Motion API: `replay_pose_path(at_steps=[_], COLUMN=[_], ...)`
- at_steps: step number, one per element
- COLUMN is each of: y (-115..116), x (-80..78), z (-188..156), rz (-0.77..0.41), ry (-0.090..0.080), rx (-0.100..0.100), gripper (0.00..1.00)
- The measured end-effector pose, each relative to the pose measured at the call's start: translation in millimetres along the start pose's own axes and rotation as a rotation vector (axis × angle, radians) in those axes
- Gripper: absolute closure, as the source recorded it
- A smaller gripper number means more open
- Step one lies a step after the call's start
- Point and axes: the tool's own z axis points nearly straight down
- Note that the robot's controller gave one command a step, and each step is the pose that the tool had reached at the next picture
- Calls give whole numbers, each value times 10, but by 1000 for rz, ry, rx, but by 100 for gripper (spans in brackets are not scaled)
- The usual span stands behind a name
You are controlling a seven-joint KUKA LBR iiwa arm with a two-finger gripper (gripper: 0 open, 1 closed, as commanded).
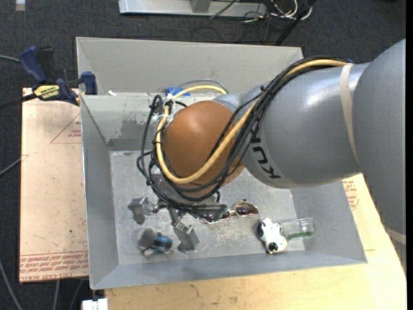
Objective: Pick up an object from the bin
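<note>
The grey metal bin [97, 192] stands on pale wooden boards, with a dark, carpet-like floor [64, 5] around them. Beyond its far wall, at 12 o'clock, lie a pale metal bar [187, 4] and a tangle of dark cables [284, 5]. The bin's walls slope down to a flat bottom that is scuffed and speckled.

The thick grey arm [322, 128] reaches in from 3 o'clock and ends in a smooth brown-orange dome-shaped cover [197, 137], looped by black and yellow hoses. Under that cover the gripper [175, 213] hangs low over the bin's bottom, a little toward 8 o'clock from its middle. Its two grey fingers show below the cover and hoses, spread open.

Small loose things lie around it. At its 7 o'clock, near the front wall, lies a dark grey lump with a blue end [155, 242]. At 3 o'clock lies a pair of thin-framed glasses with brownish lenses [235, 209]. Farther off toward 4 o'clock sits a white plastic thing with black spots [271, 236], and just beside it, at its 2 o'clock, a clear plastic piece with a green mark [298, 228].
</note>
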Motion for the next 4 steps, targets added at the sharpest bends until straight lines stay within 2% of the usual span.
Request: replay_pose_path(at_steps=[1, 2, 4], y=[44, 188, 198], x=[124, 53, 66], z=[703, 738, 690], rz=[0, -265, -265], ry=[-7, 1, 6], rx=[4, -2, -5], gripper=[0, 100, 100])
